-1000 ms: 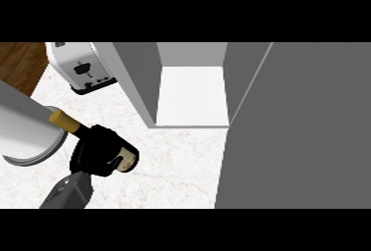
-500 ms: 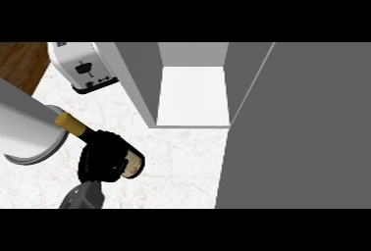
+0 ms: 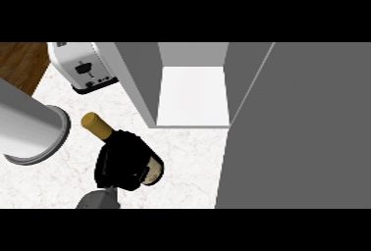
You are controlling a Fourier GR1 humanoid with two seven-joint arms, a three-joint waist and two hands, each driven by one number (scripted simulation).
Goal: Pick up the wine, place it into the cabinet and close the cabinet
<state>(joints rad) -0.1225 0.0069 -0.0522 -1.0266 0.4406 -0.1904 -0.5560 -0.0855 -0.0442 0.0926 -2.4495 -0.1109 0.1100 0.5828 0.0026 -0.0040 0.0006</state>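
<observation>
The black robot hand (image 3: 121, 164), coming in on a grey forearm from the lower edge of the head view, has its fingers curled round the body of the dark glass wine bottle (image 3: 139, 159), hiding most of it. By its place left of centre it is probably the robot's left hand, though with only one in view I cannot be sure; no other hand shows.

What can be seen of the bottle is the tan foil-capped neck (image 3: 96, 125), sticking out of the hand toward 11 o'clock, and a pale label patch at the hand's 4 o'clock edge. So the long axis runs from 11 to 5 o'clock, neck pointing up-left, away from the cabinet. Whether the bottle rests on the white marbled counter (image 3: 181, 162) or hangs above it I cannot tell.

The relation that matters next: the open grey cabinet's white shelf floor (image 3: 194, 95) lies at about 1 o'clock from the hand, near but apart, with only counter and the cabinet's open front between them. The big grey door (image 3: 297, 127) stands at 3 o'clock.

At 9 o'clock is a large white cylinder (image 3: 29, 130), and at 11 o'clock, further off, a white and black toaster (image 3: 83, 68)
</observation>
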